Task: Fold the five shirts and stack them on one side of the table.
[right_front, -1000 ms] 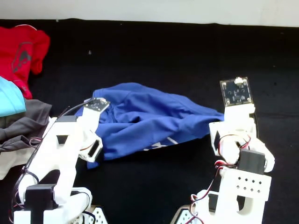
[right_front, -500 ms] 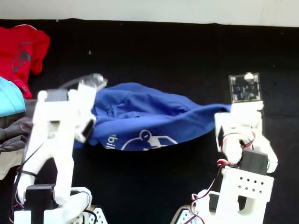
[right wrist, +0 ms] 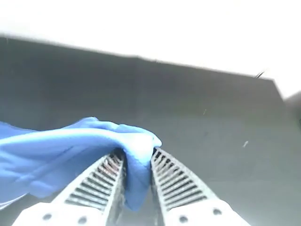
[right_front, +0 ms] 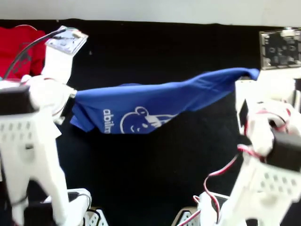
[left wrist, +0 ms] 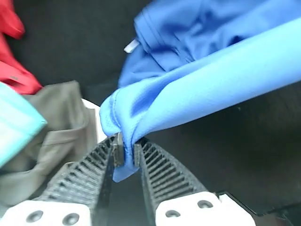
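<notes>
A blue shirt (right_front: 155,101) with a white print hangs stretched in the air between both arms, over the black table (right_front: 155,47). My left gripper (left wrist: 126,151) is shut on one bunched end of the blue shirt (left wrist: 197,89). My right gripper (right wrist: 137,165) is shut on the other end of the blue shirt (right wrist: 70,146), raised high at the right. A red shirt (right_front: 21,52) lies at the far left of the table, partly behind the left arm. The left wrist view shows red (left wrist: 11,52), grey (left wrist: 61,117) and light blue (left wrist: 16,127) shirts lying below.
The pile of other shirts lies along the table's left side. The far edge of the table meets a pale wall (right_front: 155,9). Both white arm bases stand at the near edge.
Both arms have risen, lifting the blue shirt off the table and pulling it taut between them. The shirt's white print has turned into sight.
</notes>
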You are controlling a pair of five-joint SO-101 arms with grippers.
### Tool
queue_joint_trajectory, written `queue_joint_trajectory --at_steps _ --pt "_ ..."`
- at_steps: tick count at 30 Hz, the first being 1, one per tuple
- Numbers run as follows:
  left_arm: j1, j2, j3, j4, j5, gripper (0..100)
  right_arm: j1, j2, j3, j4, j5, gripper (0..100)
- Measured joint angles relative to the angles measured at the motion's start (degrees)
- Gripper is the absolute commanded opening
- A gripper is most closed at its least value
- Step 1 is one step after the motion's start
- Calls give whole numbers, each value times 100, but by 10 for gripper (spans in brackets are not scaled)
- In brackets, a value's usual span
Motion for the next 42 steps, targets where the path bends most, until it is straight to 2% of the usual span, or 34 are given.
queue_joint_trajectory --at_steps 8,18,28,34,42 --pt "0 -1697 -527 -62 0 8 475 -229 -1486 -193 0 5" --pt "0 -1873 -905 -422 0 8 695 -369 -1811 -264 0 5" --pt "0 -1890 -703 -387 0 8 730 -1574 -1916 -273 0 5" --pt "0 -2418 -818 -387 0 8 730 -2057 -1978 -246 70 5" --pt "0 -2989 -79 -422 0 8 747 -2066 -2004 -563 308 5"
